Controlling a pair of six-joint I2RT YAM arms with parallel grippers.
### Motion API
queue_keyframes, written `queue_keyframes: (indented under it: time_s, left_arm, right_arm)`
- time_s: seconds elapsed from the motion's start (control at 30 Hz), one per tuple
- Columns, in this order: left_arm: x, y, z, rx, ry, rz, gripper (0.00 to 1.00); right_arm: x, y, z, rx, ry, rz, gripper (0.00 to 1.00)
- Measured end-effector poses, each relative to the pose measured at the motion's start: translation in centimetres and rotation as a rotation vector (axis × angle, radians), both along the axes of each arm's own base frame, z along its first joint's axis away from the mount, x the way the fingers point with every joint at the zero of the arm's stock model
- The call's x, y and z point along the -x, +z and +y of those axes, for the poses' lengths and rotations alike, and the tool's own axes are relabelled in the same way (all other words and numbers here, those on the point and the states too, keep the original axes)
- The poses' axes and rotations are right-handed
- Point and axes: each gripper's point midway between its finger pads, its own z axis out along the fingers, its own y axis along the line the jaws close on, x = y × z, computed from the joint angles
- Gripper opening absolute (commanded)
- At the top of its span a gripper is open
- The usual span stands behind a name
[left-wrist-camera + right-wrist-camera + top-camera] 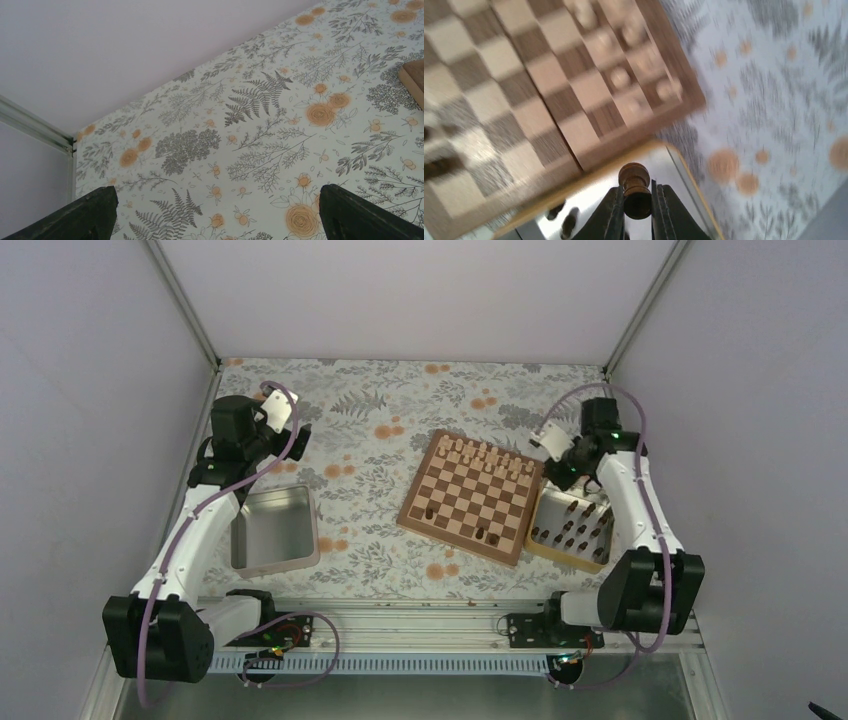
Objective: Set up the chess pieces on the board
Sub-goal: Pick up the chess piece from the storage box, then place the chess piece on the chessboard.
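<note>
The square wooden chessboard (473,496) lies flat and slightly askew, with light and dark brown checks and a brown border. A few dark brown chess pieces (483,535) stand on its near rows. More of them fill the metal tray (566,558) just beside its right edge. One round-headed dark piece (634,176) is upright, pinched in the right gripper (638,192) over the tray's corner.

White arms (190,535) with black joints trail purple cables (296,425).
</note>
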Motion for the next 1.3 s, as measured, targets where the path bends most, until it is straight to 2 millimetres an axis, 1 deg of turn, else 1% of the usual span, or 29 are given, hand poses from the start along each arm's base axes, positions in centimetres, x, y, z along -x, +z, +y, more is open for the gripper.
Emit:
queue_keyframes:
  time_s: [0.03,0.07,0.13,0.2,0.23,0.3,0.37,0.43,0.47,0.57,0.67,0.8,0.9,1.1,1.3]
  left_arm:
    - [0.0,0.0,0.0,0.000,0.000,-0.001,1.00]
    - [0.0,0.1,0.0,0.000,0.000,-0.003,1.00]
    - [0.0,0.1,0.0,0.000,0.000,-0.003,1.00]
    - [0.0,0.1,0.0,0.000,0.000,-0.003,1.00]
    - [0.0,0.1,0.0,0.000,0.000,-0.003,1.00]
    - [0.1,0.1,0.0,0.000,0.000,-0.004,1.00]
    - [0.1,0.1,0.0,0.000,0.000,-0.004,1.00]
    - [0.1,0.1,0.0,0.000,0.000,-0.004,1.00]
    - [0.1,0.1,0.0,0.000,0.000,-0.004,1.00]
    - [0.1,0.1,0.0,0.000,0.000,-0.004,1.00]
    - [0.1,0.1,0.0,0.000,0.000,-0.004,1.00]
    - [0.1,0.1,0.0,0.000,0.000,-0.004,1.00]
    - [0.1,0.1,0.0,0.000,0.000,-0.004,1.00]
    - [0.2,0.1,0.1,0.000,0.001,-0.004,1.00]
    - [0.2,0.1,0.0,0.000,0.001,-0.005,1.00]
  right_arm:
    - [-0.3,0.6,1.0,-0.003,0.027,-0.014,0.10]
    - [-0.6,1.3,2.6,-0.007,0.070,-0.030,0.10]
    - [-0.9,2.5,6.2,-0.031,0.166,-0.053,0.10]
    - [-0.8,3.2,9.4,-0.062,0.248,-0.055,0.10]
    - [-0.6,3.4,11.4,-0.079,0.296,-0.049,0.10]
    - [-0.3,3.6,14.4,-0.103,0.365,-0.039,0.10]
    - [0.3,3.4,17.3,-0.123,0.431,-0.019,0.10]
    - [1.1,2.8,19.8,-0.128,0.486,0.010,0.10]
    - [1.6,2.5,21.4,-0.126,0.520,0.026,0.10]
    - [3.0,1.1,25.2,-0.118,0.604,0.074,0.10]
    - [3.8,-0.3,28.2,-0.100,0.664,0.112,0.10]
    - [4.2,-1.9,30.8,-0.064,0.709,0.143,0.10]
    - [4.3,-3.2,31.6,-0.029,0.725,0.160,0.10]
    - [4.0,-4.5,31.3,0.021,0.715,0.178,0.10]
    - [4.0,-5.0,31.1,0.029,0.713,0.184,0.10]
